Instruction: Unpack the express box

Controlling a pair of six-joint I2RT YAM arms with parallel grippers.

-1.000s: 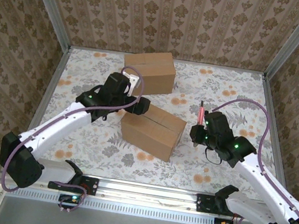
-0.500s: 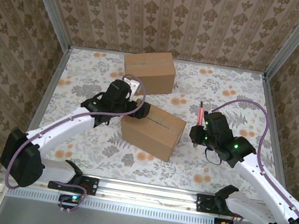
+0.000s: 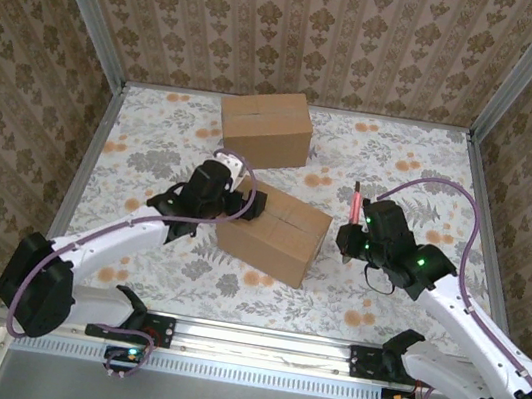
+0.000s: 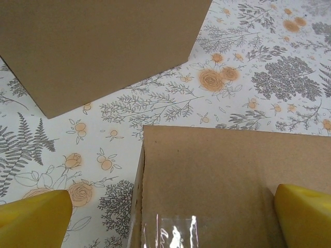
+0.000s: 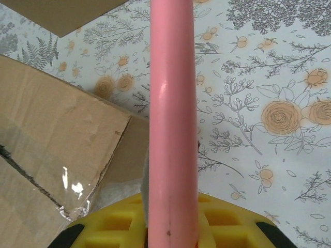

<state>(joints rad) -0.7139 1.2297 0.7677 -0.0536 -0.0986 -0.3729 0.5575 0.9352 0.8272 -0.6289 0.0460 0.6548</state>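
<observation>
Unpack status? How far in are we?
Done: the right gripper is shut on the pink tool. In hand: the left gripper hangs open over the near box at its left end, apparently to brace it. Left: flaps lie closed with tape on the seam, nothing taken out; the far box is closed too.

The table (image 3: 155, 131) wore a white cloth printed with grey ferns and leaf sprays and orange roses, and the walls (image 3: 304, 23) carried tan-and-brown damask wallpaper. The near box (image 3: 271, 231) and the far box (image 3: 265, 127) were plain brown cardboard, the near one crossed by clear, glossy tape (image 4: 173, 232). The stick (image 5: 173, 113) was solid pink, the fingers (image 4: 33, 214) of the left gripper (image 4: 168, 214) and the pad of the right gripper (image 5: 173, 222) were yellow, and the left arm (image 3: 114, 234) and right arm (image 3: 473, 329) were white with black joints and purple cables (image 3: 455, 189).
</observation>
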